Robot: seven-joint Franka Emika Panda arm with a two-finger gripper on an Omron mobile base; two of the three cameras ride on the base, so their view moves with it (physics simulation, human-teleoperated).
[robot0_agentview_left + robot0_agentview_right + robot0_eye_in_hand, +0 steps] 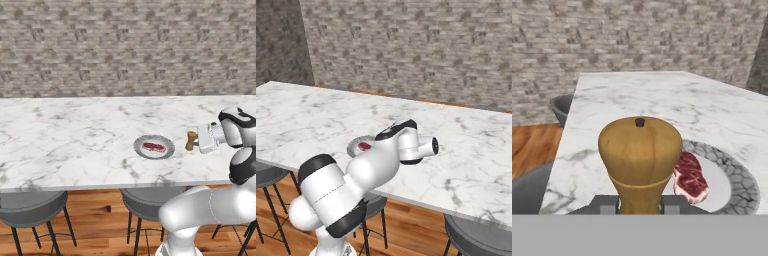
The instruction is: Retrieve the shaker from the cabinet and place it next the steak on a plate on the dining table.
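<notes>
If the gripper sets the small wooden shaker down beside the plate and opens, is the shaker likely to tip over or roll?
The golden-brown wooden mill-shaped shaker looks rigid, so it should not bend. Its rounded top is wider than its narrow waist, so it may be somewhat top-heavy and tip if nudged. If tipped on the smooth white marble table, its round body would probably roll.
</notes>
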